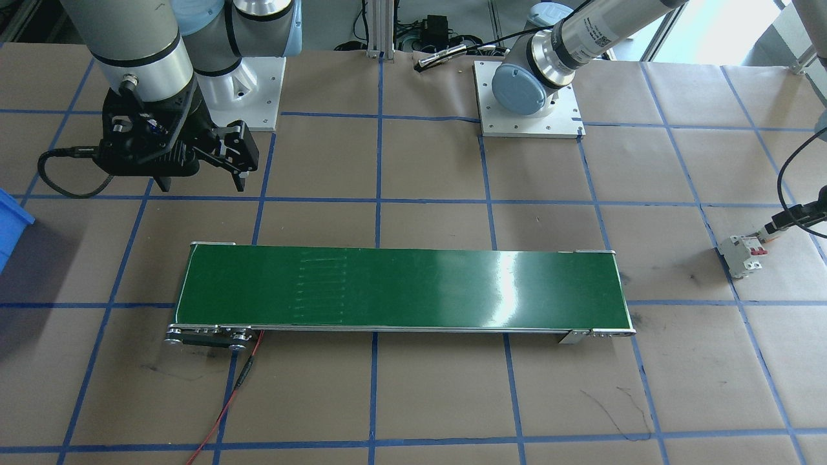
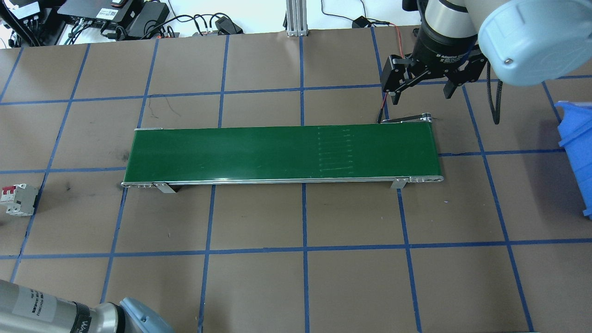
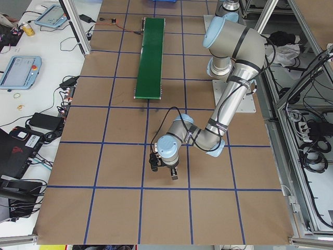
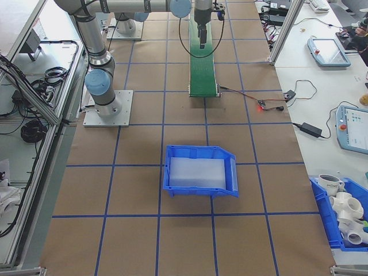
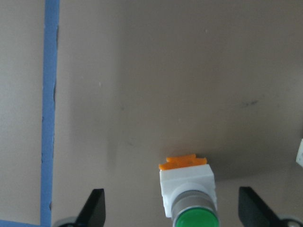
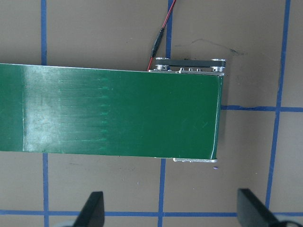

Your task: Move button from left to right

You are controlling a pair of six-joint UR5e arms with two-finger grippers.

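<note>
Table [image 2: 259, 286]: brown paper, blue tape grid, carrying a green conveyor belt [image 2: 282, 150]. Right hand [image 2: 423, 88]: fingers apart, empty, above the belt's end. Left hand [image 5: 173, 210]: fingers apart (button [image 5: 189, 194] lying between them on the table, untouched).

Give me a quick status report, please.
Left gripper open around the button, on the table. Right gripper open, empty, above belt end. Nothing obstructing.

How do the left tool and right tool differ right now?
The left tool is low over the brown paper with the button lying between its open fingers; the right tool has nothing between its fingers. The left tool is beyond the conveyor's left end, near the circuit breaker; the right tool hangs high over the conveyor's right end. Both are open.
</note>
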